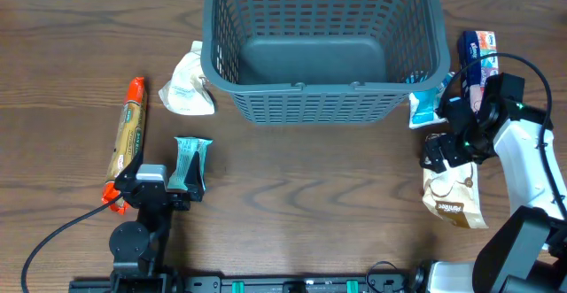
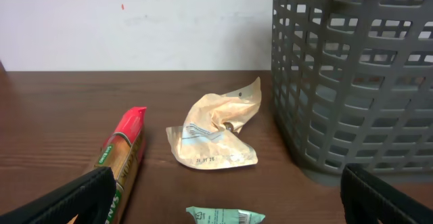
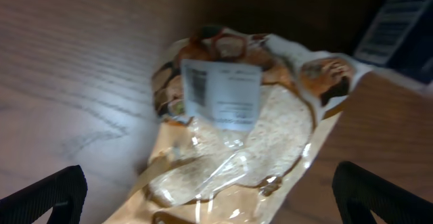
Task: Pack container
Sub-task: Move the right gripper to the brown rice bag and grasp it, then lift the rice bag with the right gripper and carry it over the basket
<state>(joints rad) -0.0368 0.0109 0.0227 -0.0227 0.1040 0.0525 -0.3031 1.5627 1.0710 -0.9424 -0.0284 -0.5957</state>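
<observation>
The dark grey slotted basket [image 1: 301, 88] stands at the back centre, its inside bare; its wall fills the right of the left wrist view [image 2: 352, 82]. My left gripper [image 1: 159, 189] is open well above the table at the front left, with a small teal packet [image 1: 190, 162] just ahead between its fingers [image 2: 223, 207]; the packet's end shows in the left wrist view [image 2: 224, 216]. My right gripper [image 1: 446, 151] is open over the top end of a brown and white snack bag [image 1: 456, 196]. In the right wrist view the bag [image 3: 237, 122] lies between the open fingers [image 3: 210, 200].
A crumpled tan packet [image 1: 188, 88] [image 2: 216, 132] lies left of the basket. A long orange stick pack with a red end [image 1: 127, 138] [image 2: 125, 153] lies at the far left. A light blue packet [image 1: 423, 107] and a dark blue packet [image 1: 478, 54] lie right of the basket.
</observation>
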